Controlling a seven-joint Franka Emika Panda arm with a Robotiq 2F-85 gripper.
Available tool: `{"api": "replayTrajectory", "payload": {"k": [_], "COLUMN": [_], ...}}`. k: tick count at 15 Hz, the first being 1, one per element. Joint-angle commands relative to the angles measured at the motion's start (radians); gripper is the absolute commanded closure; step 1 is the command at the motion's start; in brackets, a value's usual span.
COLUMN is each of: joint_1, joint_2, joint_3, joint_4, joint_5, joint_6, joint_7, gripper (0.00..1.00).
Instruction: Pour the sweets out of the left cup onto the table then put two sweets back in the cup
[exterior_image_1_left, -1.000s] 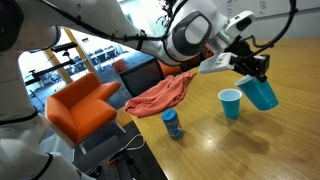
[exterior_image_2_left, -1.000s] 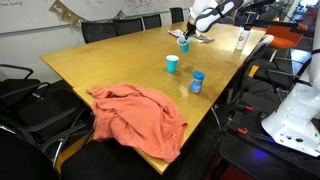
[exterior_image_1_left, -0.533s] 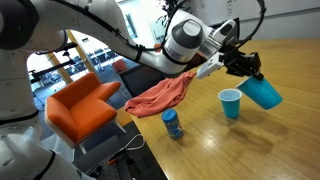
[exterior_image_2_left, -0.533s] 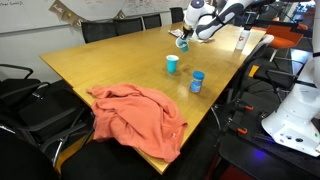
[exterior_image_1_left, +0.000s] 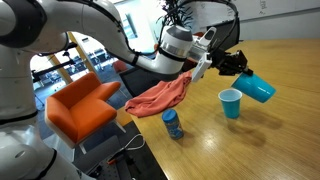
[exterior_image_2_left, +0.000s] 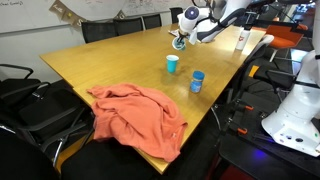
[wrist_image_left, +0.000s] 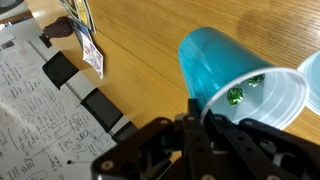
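Note:
My gripper (exterior_image_1_left: 243, 68) is shut on the rim of the left cup (exterior_image_1_left: 258, 88), a teal plastic cup held above the table (exterior_image_1_left: 290, 135) and tipped almost onto its side. In the wrist view the cup (wrist_image_left: 215, 60) lies sideways beyond my gripper (wrist_image_left: 205, 114). Two green sweets (wrist_image_left: 236, 96) rest on the inner wall near its mouth. In an exterior view the gripper (exterior_image_2_left: 185, 36) and cup (exterior_image_2_left: 182, 43) appear small at the far end of the table (exterior_image_2_left: 110, 60). No sweets show on the wood.
A light-cyan cup (exterior_image_1_left: 231, 103) stands upright just beside the held cup, also seen in an exterior view (exterior_image_2_left: 172, 63). A short blue bottle (exterior_image_1_left: 171, 123), an orange cloth (exterior_image_1_left: 160, 97) at the table edge, an orange chair (exterior_image_1_left: 80, 105) and a white bottle (exterior_image_2_left: 242, 38) are nearby.
The wrist has rotated and the held cup has tipped from hanging nearly upright to lying almost sideways, shifting slightly sideways. The grip stays shut.

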Motion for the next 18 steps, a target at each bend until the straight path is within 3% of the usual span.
{"api": "replayTrajectory", "payload": {"k": [1,4,5,9,14,18], "joint_1": [0.071,0.090,-0.022,-0.162,-0.295,-0.338], "joint_2": [0.013,0.014,-0.022,-0.032,-0.023,-0.008], "joint_3": [-0.055,-0.073,0.063,0.214,0.326,0.366], "joint_4": [-0.002,-0.013,-0.011,-0.028,-0.041,-0.052], "joint_5": [-0.140,-0.216,-0.298,-0.397,-0.421,-0.420], "joint_6": [-0.059,-0.099,-0.166,-0.322,-0.438,-0.524], "joint_7": [0.113,0.172,0.200,0.227,0.199,0.172], "gripper": [0.99,0.99,0.99,0.99,0.99,0.99]}}
